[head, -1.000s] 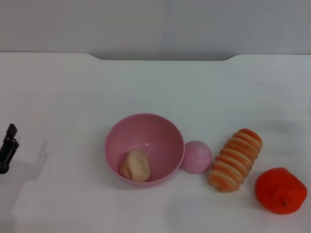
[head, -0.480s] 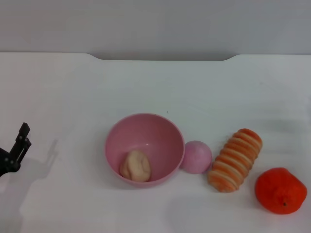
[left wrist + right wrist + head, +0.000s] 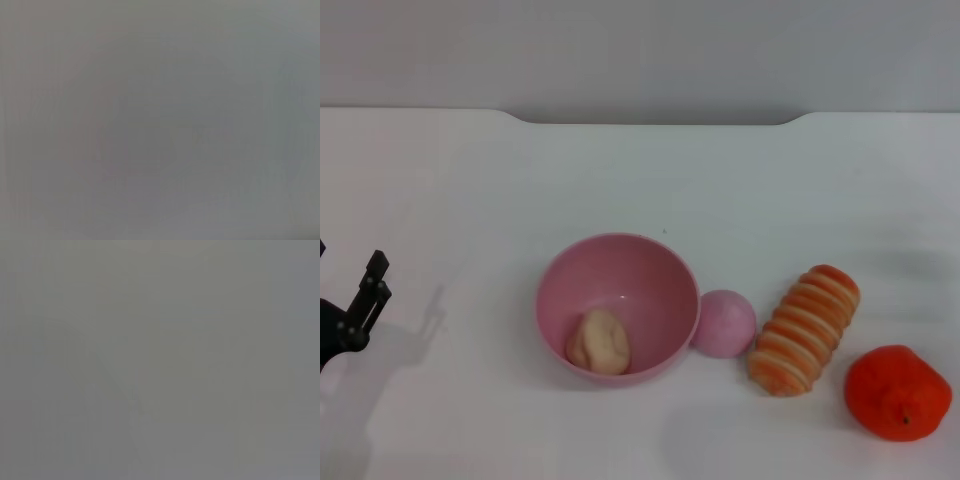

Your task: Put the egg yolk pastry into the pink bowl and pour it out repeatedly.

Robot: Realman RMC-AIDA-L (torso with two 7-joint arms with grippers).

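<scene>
Egg yolk pastry [image 3: 598, 341] lies inside the pink bowl [image 3: 665, 270], so the left gripper [image 3: 348, 300], fingers spread at the far left, should grasp the bowl's near-left rim squarely before tipping.

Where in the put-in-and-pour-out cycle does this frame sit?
Put-in looks done: the egg yolk pastry lies inside the upright pink bowl. In hand: nothing is held; the left gripper sits at the table's left edge, apart from the bowl. The right gripper is out of view. Left: grasping the bowl and pouring the pastry out.
</scene>
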